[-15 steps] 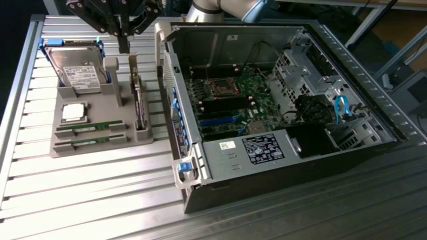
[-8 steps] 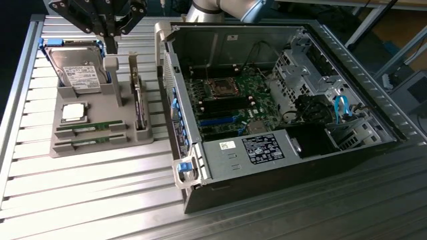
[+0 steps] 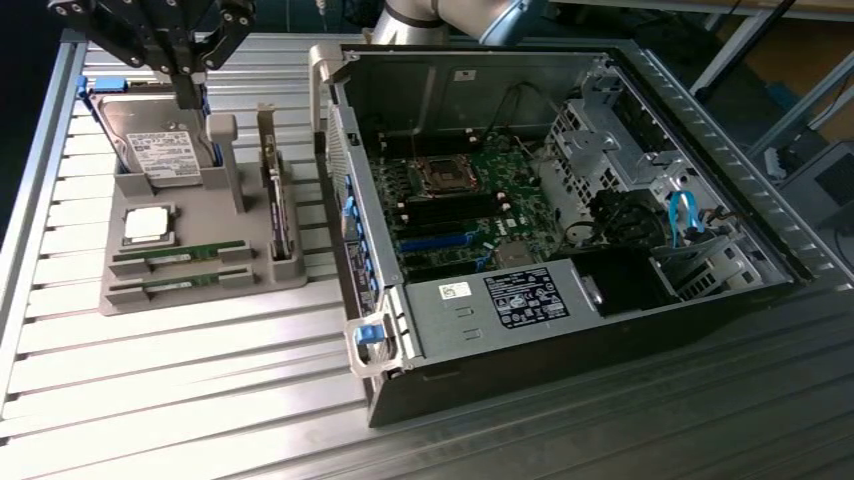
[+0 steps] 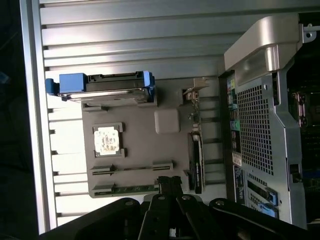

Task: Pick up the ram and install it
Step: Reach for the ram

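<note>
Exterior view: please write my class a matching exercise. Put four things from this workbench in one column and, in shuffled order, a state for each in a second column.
Things
1. hard drive
2. processor chip
3. ram sticks
4. computer case

States
A. open, with the motherboard showing
B. lying flat in a square recess
C. standing upright, label facing the camera
D. seated in long narrow slots

Pairs: 1-C, 2-B, 3-D, 4-A
</note>
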Robot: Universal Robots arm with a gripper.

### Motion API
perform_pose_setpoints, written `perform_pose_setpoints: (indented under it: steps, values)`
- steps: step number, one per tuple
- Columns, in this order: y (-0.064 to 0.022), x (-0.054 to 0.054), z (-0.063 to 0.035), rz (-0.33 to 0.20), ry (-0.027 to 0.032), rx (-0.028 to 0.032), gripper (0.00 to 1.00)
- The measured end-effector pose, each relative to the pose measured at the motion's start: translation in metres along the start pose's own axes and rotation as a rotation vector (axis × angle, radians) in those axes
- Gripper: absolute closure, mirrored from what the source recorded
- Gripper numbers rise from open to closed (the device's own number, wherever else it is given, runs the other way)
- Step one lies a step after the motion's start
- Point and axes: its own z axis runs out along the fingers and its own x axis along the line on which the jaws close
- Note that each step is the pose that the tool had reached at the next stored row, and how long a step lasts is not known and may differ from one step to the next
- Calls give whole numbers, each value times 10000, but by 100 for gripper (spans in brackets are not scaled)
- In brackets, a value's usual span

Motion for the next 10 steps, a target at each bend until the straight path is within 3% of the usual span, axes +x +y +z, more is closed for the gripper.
perform_pose_setpoints:
  steps: [10]
  values:
    - [-22,285,-5,0,1,0,90]
